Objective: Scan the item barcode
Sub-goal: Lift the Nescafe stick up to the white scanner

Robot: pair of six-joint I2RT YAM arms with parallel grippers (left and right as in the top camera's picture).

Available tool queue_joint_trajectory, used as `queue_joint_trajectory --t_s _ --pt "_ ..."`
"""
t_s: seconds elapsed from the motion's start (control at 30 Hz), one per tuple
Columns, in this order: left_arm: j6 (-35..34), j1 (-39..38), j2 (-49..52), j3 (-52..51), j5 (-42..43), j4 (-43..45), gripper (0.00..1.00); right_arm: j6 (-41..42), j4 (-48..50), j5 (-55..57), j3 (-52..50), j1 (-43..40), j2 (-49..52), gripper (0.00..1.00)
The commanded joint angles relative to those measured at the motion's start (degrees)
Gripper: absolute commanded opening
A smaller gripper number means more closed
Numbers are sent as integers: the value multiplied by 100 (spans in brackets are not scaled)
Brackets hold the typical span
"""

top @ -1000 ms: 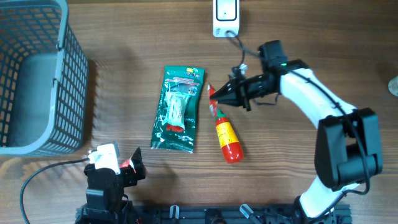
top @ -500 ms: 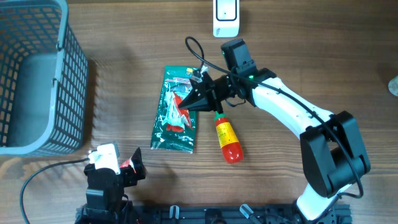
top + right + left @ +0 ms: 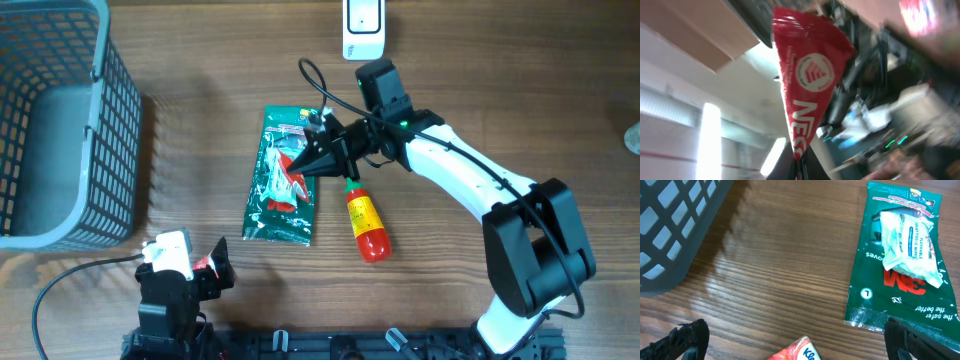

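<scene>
Right tool [image 3: 303,166] is clamped shut on a red sachet [image 3: 807,75] with "NES" printed on it, holding it over the upper right part of the green 3M package [image 3: 280,195] that lies flat on the surface [image 3: 480,90]. The red sauce bottle [image 3: 365,218] is just right of that package. The left tool [image 3: 212,272] sits below the package's lower left corner, wide open, gripping nothing.

Compared with a second ago, the right gripper [image 3: 308,165], pinching a red sachet [image 3: 292,163], now sits further left, above the green packet [image 3: 275,205] rather than beside the sauce bottle [image 3: 365,215] cap.
</scene>
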Motion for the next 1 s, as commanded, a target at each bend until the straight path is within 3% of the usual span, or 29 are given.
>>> queue_joint_trajectory --t_s 0.0,0.17,0.27,0.4,0.7,0.97 --pt "-31 42 -9 -15 50 2 100 -2153 76 1095 66 -7 -103 4" --pt "-31 42 -9 -15 50 2 100 -2634 313 1687 66 -162 -103 4" --pt "-31 42 -9 -15 50 2 100 -2465 -605 2542 66 -306 -101 4" --pt "-31 42 -9 -15 50 2 100 -2581 -2092 4857 66 -511 -103 4" --pt "-31 42 -9 -15 50 2 100 -3526 -1239 5145 66 -1209 -103 4" --pt "-31 42 -9 -15 50 2 100 -3060 -1117 7619 66 -1355 -90 5"
